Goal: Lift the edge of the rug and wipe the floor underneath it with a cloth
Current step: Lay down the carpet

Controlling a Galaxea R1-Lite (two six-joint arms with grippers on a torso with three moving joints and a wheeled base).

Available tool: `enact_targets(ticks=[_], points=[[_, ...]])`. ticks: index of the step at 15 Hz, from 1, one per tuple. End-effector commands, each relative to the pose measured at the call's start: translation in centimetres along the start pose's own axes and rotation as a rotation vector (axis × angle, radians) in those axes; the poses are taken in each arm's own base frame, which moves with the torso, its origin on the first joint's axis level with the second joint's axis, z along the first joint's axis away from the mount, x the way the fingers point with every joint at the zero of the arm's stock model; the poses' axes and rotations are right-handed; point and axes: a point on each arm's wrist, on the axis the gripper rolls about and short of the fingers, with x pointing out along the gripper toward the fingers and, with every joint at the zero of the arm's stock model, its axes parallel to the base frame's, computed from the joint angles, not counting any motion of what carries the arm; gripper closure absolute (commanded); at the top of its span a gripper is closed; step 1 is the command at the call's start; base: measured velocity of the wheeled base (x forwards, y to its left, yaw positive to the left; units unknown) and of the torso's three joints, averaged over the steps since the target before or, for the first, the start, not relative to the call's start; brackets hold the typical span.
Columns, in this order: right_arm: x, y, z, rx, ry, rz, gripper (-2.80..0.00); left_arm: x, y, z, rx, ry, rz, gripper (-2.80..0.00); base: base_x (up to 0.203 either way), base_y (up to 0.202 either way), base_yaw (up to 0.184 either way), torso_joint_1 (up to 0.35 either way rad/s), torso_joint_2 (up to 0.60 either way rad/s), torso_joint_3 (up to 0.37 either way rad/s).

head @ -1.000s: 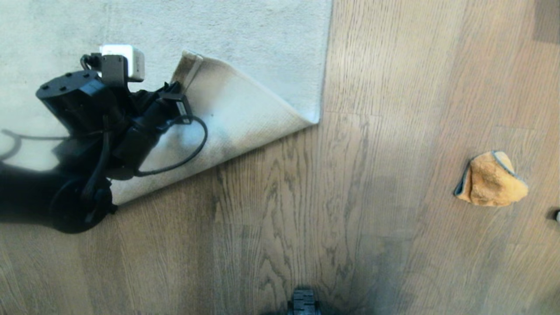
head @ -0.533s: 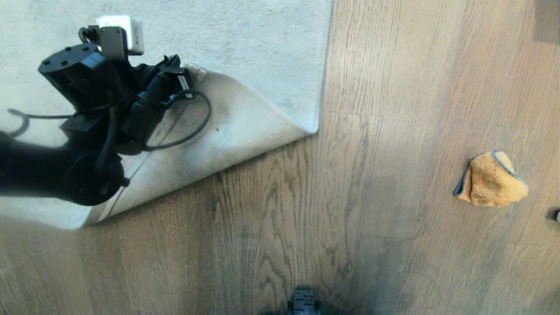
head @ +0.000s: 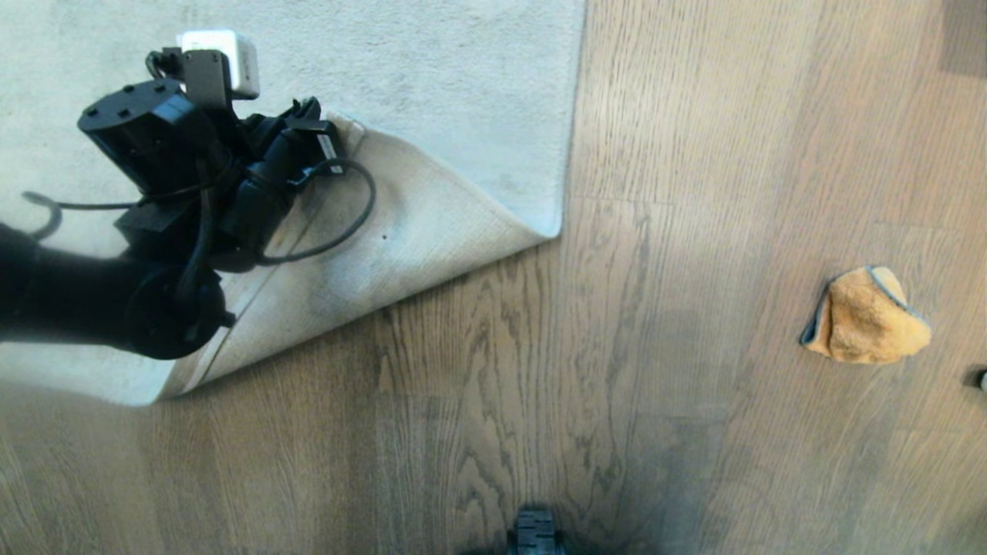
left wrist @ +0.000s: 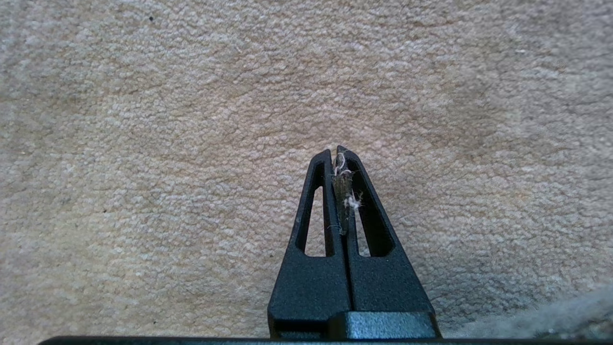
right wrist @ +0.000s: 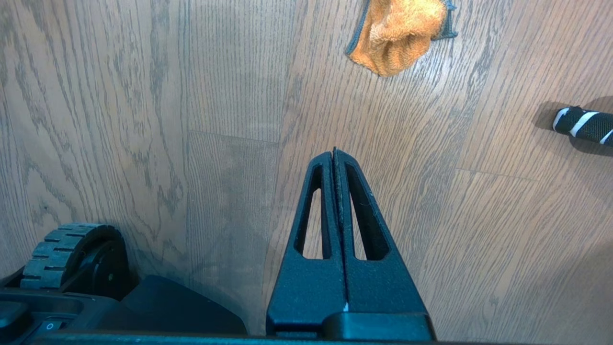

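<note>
The pale rug (head: 432, 69) has its near corner folded back, so the woven backing (head: 416, 223) faces up. My left gripper (head: 320, 135) is shut beside the tip of that fold. In the left wrist view some loose fibres cling to the closed fingers of the left gripper (left wrist: 335, 152), above the rug pile. The orange cloth (head: 867, 316) lies crumpled on the wood floor (head: 540, 370) at the right. My right gripper (right wrist: 334, 152) hangs shut and empty above the floor, with the cloth (right wrist: 400, 28) ahead of it.
A black-and-white striped object (right wrist: 582, 123) lies on the floor beside the cloth, just showing at the head view's right edge (head: 981, 378). My base wheel (right wrist: 72, 249) stands near the bottom of the scene (head: 534, 532). A black cable loops from my left arm (head: 347, 223).
My left arm has moved farther over the rug, and less floor shows at the left. The right gripper and the cloth have stayed put.
</note>
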Motion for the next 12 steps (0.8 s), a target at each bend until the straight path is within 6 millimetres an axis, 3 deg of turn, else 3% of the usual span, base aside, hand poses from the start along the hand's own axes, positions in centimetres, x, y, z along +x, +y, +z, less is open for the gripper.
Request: enact_targets(ticks=[1, 6, 12], points=[[0.0, 0.0, 0.0, -0.001, 0.000, 0.001, 0.00, 0.3, 0.4, -0.4, 0.005, 0.002, 0.014, 0.00, 0.000, 0.000, 0.000, 0.000, 0.00, 0.000], [0.0, 0.0, 0.0, -0.001, 0.000, 0.001, 0.00, 1.0, 2.8, -0.2, 0.031, -0.017, 0.083, 0.00, 0.000, 0.000, 0.000, 0.000, 0.00, 0.000], [0.0, 0.0, 0.0, -0.001, 0.000, 0.001, 0.00, 0.9, 4.3, 2.1, 0.030, -0.079, 0.124, 0.00, 0.000, 0.000, 0.000, 0.000, 0.00, 0.000]])
